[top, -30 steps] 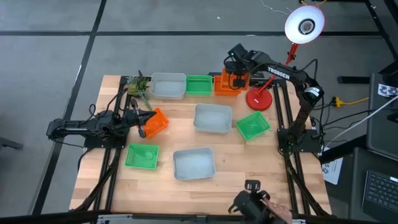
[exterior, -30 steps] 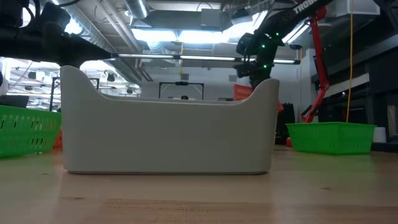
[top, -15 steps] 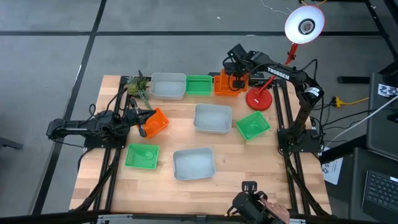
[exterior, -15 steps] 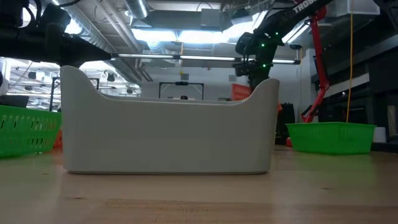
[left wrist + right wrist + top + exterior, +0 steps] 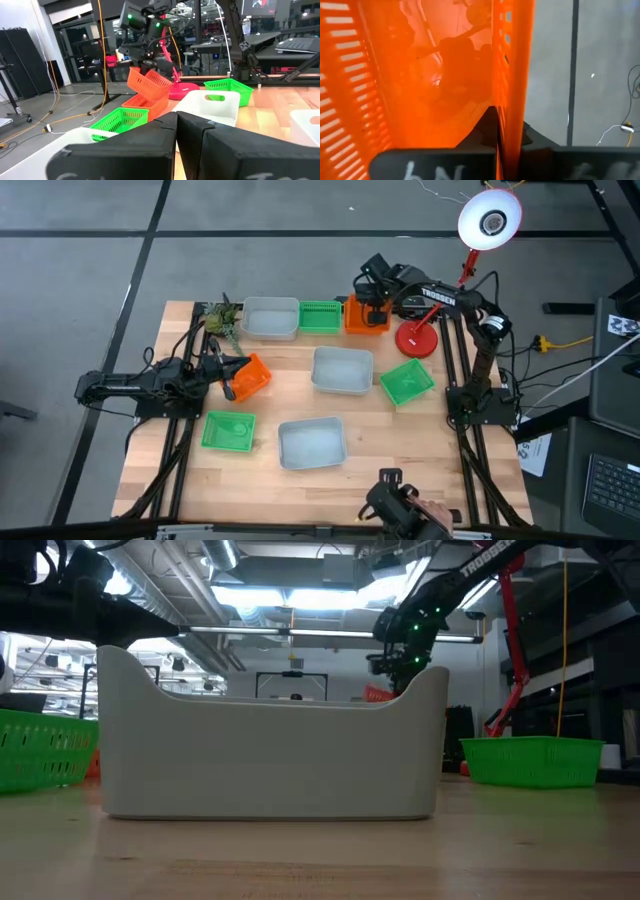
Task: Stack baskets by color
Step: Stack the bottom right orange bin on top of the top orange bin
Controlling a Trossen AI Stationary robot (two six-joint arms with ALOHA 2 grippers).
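Note:
My right gripper point(image 5: 372, 298) is at the table's far side, shut on an orange basket point(image 5: 149, 82). That basket hangs tilted just above a second orange basket point(image 5: 142, 104), which stands on the table. A third orange basket point(image 5: 252, 377) lies by my left gripper point(image 5: 228, 372), which rests shut at the left and touches nothing that I can see. Green baskets point(image 5: 320, 315) point(image 5: 407, 382) point(image 5: 228, 430) and pale grey baskets point(image 5: 270, 318) point(image 5: 342, 370) point(image 5: 312, 443) stand singly on the table. My right gripper pinches one side wall point(image 5: 512, 90) of the orange basket, one finger inside the basket and one outside. The fingers slant down from above. The basket is lifted clear and tilted, its low end close over the orange basket below.
A red lamp base point(image 5: 415, 340) stands right of the orange baskets, with its white lamp head point(image 5: 490, 220) beyond the table's far edge. A small plant-like thing point(image 5: 222, 318) sits at the far left corner. A person's hand point(image 5: 420, 512) holds a dark object at the near edge.
My right gripper has sunk a little with the orange basket, bringing it closer to the orange basket on the table, and has tipped further downward. The hand at the near edge has shifted slightly.

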